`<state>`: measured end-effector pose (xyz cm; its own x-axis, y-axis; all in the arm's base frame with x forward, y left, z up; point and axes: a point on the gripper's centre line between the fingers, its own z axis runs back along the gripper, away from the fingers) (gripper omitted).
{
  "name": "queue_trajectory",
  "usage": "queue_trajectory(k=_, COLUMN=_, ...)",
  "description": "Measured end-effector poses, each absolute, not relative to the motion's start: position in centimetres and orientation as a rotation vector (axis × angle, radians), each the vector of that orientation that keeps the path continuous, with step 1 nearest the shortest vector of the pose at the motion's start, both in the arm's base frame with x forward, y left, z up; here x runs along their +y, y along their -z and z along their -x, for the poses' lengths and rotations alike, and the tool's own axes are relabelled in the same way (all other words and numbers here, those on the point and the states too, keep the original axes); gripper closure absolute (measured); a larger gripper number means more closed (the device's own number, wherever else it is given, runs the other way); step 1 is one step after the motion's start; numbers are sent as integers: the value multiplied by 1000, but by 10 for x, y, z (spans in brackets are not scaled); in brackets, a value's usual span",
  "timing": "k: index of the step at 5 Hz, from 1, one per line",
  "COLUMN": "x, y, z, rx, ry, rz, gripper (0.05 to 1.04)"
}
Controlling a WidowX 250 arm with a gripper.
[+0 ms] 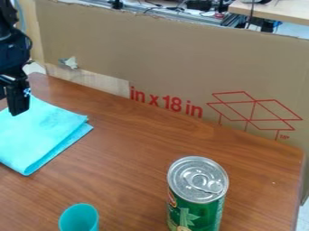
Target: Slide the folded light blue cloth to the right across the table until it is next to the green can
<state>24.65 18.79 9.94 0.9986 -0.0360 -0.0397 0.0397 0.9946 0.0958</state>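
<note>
My gripper [13, 106] hangs at the folded cloth [42, 133], left on the table [129, 158]; I can't tell whether it's spread or pressed together. I'd expect light, floppy fabric, best pinched through both layers at its right corner. The view's edges cut off the cloth's left side and the bottoms of can [196, 191] and cup [79, 219]

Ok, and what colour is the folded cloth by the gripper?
The folded cloth is bright turquoise, showing best in the camera view.
</note>
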Motion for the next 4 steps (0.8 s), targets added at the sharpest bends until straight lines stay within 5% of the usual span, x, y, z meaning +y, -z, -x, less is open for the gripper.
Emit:
queue_trajectory(k=2, x=206, y=-52, z=-258, rx=75, ry=17, rz=-105, gripper=83)
queue_trajectory(k=4, x=207, y=-33, z=-272, rx=-51, ry=20, rz=-131, gripper=83)
